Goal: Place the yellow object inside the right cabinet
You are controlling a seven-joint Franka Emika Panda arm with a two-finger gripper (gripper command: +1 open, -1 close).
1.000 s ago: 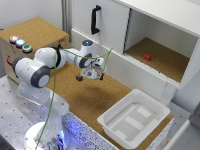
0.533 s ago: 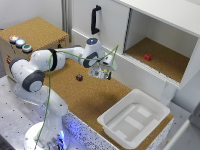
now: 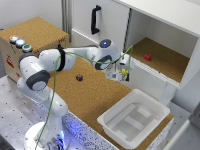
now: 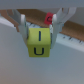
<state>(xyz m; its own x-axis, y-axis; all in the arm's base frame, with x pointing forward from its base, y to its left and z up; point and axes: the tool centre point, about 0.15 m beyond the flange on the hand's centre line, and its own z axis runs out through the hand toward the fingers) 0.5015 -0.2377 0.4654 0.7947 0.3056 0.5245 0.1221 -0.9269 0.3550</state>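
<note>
My gripper [image 3: 123, 73] is shut on the yellow object [image 3: 123, 71], a small bright yellow block with a dark letter on its face. It hangs just in front of the lower front edge of the right cabinet [image 3: 172, 62], the open white compartment with a brown cork floor. In the wrist view the yellow object [image 4: 39, 43] sits between the two fingers [image 4: 21, 22], with the cabinet's white front edge and cork floor behind it. A small red cube [image 3: 147, 57] lies on the cabinet floor, and the red cube [image 4: 48, 18] shows past the block in the wrist view.
A small dark brown cube [image 3: 79, 77] lies on the cork table. A shallow white plastic tray [image 3: 134, 120] stands at the front, towards the exterior view's right. A white door with a black handle [image 3: 95, 19] is beside the open cabinet. A cork box with buttons [image 3: 20, 42] stands at the exterior view's left.
The arm has swung toward the exterior view's right, carrying the yellow block from over the middle of the table up to the open cabinet's front edge.
</note>
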